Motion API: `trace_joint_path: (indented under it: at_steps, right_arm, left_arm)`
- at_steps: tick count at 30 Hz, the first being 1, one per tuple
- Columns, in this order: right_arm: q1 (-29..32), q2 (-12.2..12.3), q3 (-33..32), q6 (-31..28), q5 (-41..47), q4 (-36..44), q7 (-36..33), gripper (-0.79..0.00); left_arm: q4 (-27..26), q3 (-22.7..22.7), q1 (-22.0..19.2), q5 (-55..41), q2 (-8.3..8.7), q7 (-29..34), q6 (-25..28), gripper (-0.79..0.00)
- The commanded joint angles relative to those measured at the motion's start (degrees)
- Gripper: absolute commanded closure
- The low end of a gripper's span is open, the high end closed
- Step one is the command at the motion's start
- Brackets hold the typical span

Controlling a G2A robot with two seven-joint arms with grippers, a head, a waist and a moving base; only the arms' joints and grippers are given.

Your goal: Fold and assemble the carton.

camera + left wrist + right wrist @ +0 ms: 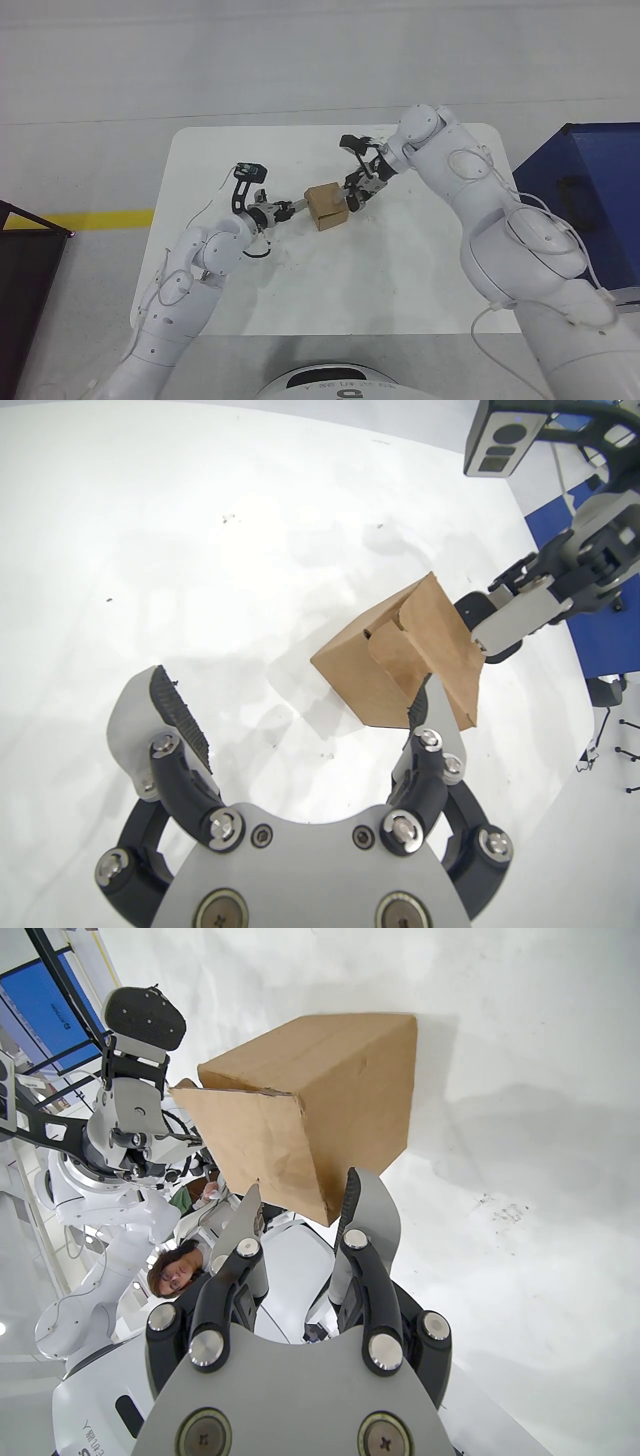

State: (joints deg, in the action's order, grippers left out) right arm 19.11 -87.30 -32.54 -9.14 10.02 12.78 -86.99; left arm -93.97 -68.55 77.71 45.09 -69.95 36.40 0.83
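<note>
1. The small brown cardboard carton (326, 206) sits near the middle of the white counter (400, 290), between the two arms. A loose flap stands out from its top end.
2. The left end effector (295, 680) is wide open. One of its fingers (434, 712) lies against the flap's edge, and the other is over bare counter, well apart from the carton.
3. The right end effector (303, 1185) is at the same end, right up at the edge of the flap. Whether it is clamping that edge or only resting there cannot be told.
4. If that hold is loose, a push on the flap from the left would probably slide or spin the light carton across the smooth counter rather than fold anything.
5. Contact by a single finger at the flap's edge is thin. It could slip past, so that the flap springs back or creases off its score line.
6. The inner tabs at that end look only half tucked. Pressing the outer flap down over them could jam or buckle the board.
7. Too hard a squeeze on the flap's edge could crush it and leave the carton out of square.
</note>
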Motion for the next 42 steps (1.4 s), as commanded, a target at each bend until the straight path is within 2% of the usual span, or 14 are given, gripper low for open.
trace_joint_path:
  at_steps: [1,3,5,6,11,17,19,23,34,42]
  right_arm:
    - [0.03,0.34,-0.66,-1.14,0.56,-0.67,1.46,-0.357]
    - [-0.05,0.78,-1.41,-2.75,1.2,-1.1,2.75,-0.406]
    - [-0.13,1.41,-2.47,-4.96,2.43,-1.75,3.52,-0.702]
    - [-0.06,1.75,-2.97,-6.24,3.03,-1.94,3.13,-0.785]
    - [-0.04,1.87,-3.1,-6.62,3.16,-2.03,2.94,-0.785]
    - [-0.04,1.87,-3.1,-6.62,3.16,-2.03,2.94,-0.785]
    - [0.87,2.09,-3.26,-6.08,2.95,-1.64,5.02,-0.785]
    - [1.9,3.45,-5.45,-10.0,5.81,-1.29,4.72,-0.785]
    - [6.42,7.1,-9.22,-15.89,8.7,4.75,7.73,-0.785]
    - [10.23,10.76,-11.61,-18.03,8.34,10.06,9.87,-0.785]
  left_arm:
    - [-0.02,-0.47,0.16,-0.06,0.1,0.17,0.1,-0.785]
    - [0.07,-0.39,0.0,-0.02,0.12,0.35,0.09,-0.785]
    - [0.28,0.15,-0.43,0.41,0.06,0.75,-0.22,-0.785]
    - [0.32,0.43,-0.65,0.47,0.01,0.81,-0.47,-0.785]
    - [-0.34,0.85,-1.07,1.23,-0.06,0.69,-1.67,-0.785]
    - [-1.7,-1.21,1.21,1.03,0.36,-0.18,-1.67,-0.785]
    - [-1.72,-1.73,1.78,1.07,0.49,-0.2,-1.59,-0.785]
    - [-0.92,-1.3,1.35,2.18,0.5,0.63,-2.48,-0.785]
    - [3.3,5.16,-6.22,5.77,-0.92,3.44,-8.15,-0.785]
    - [8.56,13.4,-13.72,8.57,-3.28,4.68,-13.06,-0.785]
